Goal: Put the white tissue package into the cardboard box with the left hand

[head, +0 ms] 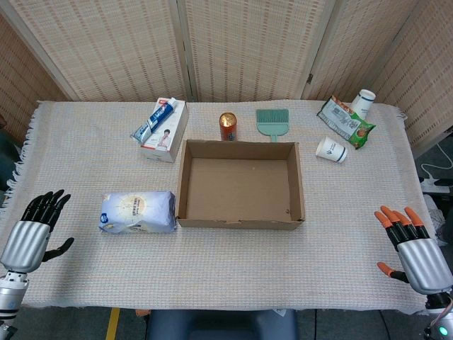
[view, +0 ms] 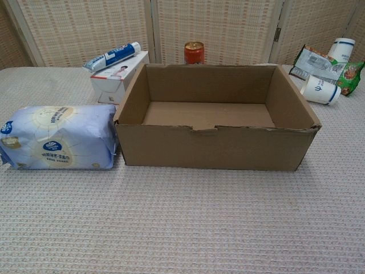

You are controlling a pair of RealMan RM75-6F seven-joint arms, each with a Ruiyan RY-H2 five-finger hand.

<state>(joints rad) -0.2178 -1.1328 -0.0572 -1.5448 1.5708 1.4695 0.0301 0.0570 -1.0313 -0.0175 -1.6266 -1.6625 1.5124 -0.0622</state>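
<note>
Hovering palm-down at the worktop's near corners, left hand (head: 34,228) and right hand (head: 413,244) spread empty fingers; tissue package (head: 138,212) lies just left of the cardboard box (head: 240,222).

Matt cardboard box (view: 217,140), glossy plastic-wrapped tissue package (view: 57,137), woven cloth tablecloth (view: 182,228)

You have the white tissue package (head: 138,212) lying flat on its long side on the woven table cover, just left of the cardboard box (head: 241,223). Its soft wrapper is pale blue-white with a round printed emblem. In the chest view its right end sits against the box's left wall. The box is brown, rectangular, open-topped, upright, with nothing visible inside.
</note>
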